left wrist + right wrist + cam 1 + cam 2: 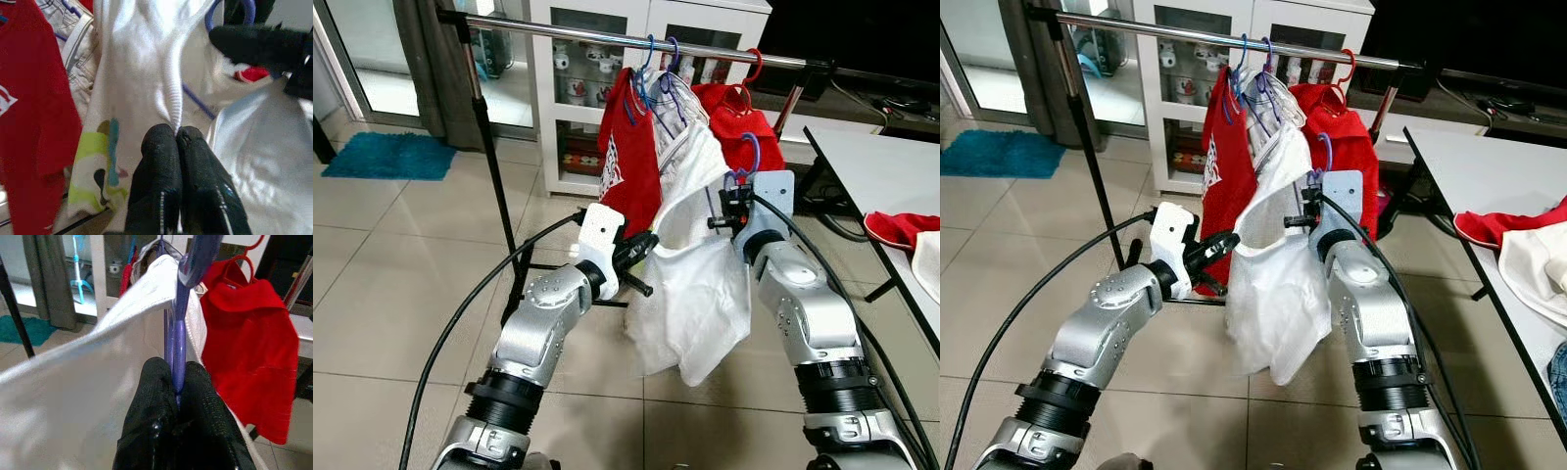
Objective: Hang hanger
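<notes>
A white shirt (695, 284) hangs between my two arms, below the silver clothes rail (607, 37). My right gripper (175, 367) is shut on the neck of a purple hanger (178, 328) that carries the shirt; the hanger's hook (745, 157) stands up below the rail, apart from it. My left gripper (176, 133) is shut on the shirt's ribbed collar (172, 93), at the shirt's left side (646, 247). On the rail hang a red shirt with white print (628, 166), a grey-white garment (671, 122) and another red shirt (739, 122), each on its own hanger.
The rack's black upright (494, 166) stands to the left, with cables arching from both arms. A white cabinet (607, 69) is behind the rail. At the right is a white table (891, 171) with red and cream clothes (906, 235). A teal mat (391, 155) lies far left.
</notes>
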Tool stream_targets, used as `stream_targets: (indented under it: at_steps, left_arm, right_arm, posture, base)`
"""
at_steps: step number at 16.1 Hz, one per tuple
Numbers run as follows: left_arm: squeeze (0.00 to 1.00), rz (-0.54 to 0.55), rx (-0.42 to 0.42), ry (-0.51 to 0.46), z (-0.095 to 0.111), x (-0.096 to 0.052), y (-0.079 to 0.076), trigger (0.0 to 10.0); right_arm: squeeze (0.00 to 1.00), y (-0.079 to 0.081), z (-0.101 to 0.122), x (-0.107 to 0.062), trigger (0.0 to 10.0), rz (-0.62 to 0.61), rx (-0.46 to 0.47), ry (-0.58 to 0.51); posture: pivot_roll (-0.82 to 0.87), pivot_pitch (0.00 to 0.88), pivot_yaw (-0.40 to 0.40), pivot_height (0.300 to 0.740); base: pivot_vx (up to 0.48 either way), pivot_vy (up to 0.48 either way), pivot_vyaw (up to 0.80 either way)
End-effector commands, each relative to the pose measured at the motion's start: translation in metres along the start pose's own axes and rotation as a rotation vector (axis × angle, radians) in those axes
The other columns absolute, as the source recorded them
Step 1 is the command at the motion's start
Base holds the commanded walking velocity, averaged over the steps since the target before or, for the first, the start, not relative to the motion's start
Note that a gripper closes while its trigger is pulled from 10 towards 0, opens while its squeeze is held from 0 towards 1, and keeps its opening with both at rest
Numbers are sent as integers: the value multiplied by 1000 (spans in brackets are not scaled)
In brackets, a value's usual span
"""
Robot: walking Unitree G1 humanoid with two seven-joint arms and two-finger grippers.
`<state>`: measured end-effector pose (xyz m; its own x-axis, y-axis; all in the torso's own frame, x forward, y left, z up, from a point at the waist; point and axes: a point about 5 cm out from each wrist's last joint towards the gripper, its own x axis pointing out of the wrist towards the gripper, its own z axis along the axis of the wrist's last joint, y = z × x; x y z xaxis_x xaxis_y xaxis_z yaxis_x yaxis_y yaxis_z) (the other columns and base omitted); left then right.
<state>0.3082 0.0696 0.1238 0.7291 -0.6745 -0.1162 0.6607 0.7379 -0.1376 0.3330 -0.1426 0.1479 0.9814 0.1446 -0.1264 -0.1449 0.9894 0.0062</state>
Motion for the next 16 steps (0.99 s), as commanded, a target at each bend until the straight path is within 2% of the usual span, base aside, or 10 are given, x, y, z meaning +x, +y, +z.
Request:
stream_targets:
  at_steps: [1,2,5,7,8,9,11,13,16]
  left_arm:
    - [1000,-42,-3,-43,10,2,-6,10000]
    - [1000,-61,-1,-57,12,1,-8,10000]
    - [1000,-246,58,-46,14,-9,-19,10000]
    - [1000,-290,102,-28,16,-19,-14,10000]
    - [1000,-307,125,-14,18,-25,-9,10000]
    - [1000,-326,162,7,21,-34,-3,10000]
    - [1000,-306,197,10,30,-48,11,10000]
    - [1000,-205,267,-8,52,-70,40,10000]
    - [1000,-93,382,-19,83,-94,70,10000]
  right_arm:
    - [0,-2,6,-1,10000,3,-2,-38]
    - [0,-2,6,0,10000,14,-8,-32]
    - [0,-2,3,1,10000,83,-79,-4]
    - [0,-6,5,0,10000,136,-159,23]
    - [0,-8,8,0,10000,183,-147,22]
    - [0,-11,10,-1,10000,215,-187,28]
    - [0,-18,13,-2,10000,277,-202,29]
    - [0,-25,16,-11,10000,428,-234,40]
    - [0,-20,19,-28,10000,667,-304,51]
  posture:
    - [-133,0,-103,740]
    - [-133,0,-103,740]
    - [-121,0,-99,740]
    - [-114,0,-96,740]
    - [-112,0,-94,740]
    - [-109,0,-90,740]
    - [-105,0,-84,740]
    - [-99,0,-80,740]
    - [-89,0,-82,740]
  base:
    - [0,0,0]
    - [0,0,0]
    - [0,0,0]
    - [0,0,0]
    - [0,0,0]
    - [0,0,0]
    - [0,0,0]
    - [0,0,0]
    - [0,0,0]
